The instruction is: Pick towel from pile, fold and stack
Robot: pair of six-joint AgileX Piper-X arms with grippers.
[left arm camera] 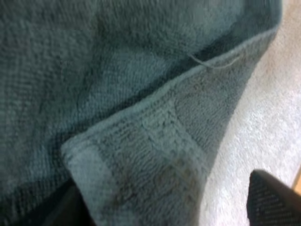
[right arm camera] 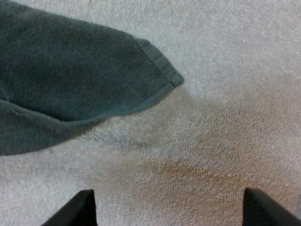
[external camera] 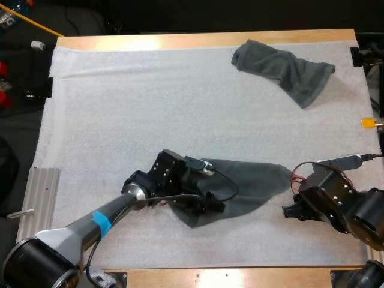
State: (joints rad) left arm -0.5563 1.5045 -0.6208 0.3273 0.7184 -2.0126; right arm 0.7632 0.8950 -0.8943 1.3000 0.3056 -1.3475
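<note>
A dark grey-green towel (external camera: 249, 180) lies spread and partly doubled over on the white mat (external camera: 150, 120) near the front middle. My left gripper (external camera: 207, 201) is low over its left part. Up close, a folded corner of the towel (left arm camera: 155, 155) lies between the left gripper's (left arm camera: 164, 214) open fingers; one finger (left arm camera: 273, 200) stands clear of the cloth over bare mat. My right gripper (external camera: 288, 211) hovers just right of the towel's right end. It (right arm camera: 169, 212) is open over bare mat, with the towel's pointed corner (right arm camera: 160, 75) a short way ahead. A second, crumpled towel (external camera: 282, 67) lies at the far right.
Bare mat covers the left half and the middle of the table. A ribbed metal plate (external camera: 39, 198) sits off the mat's front left edge. The wooden table edge (external camera: 210, 41) runs along the far side.
</note>
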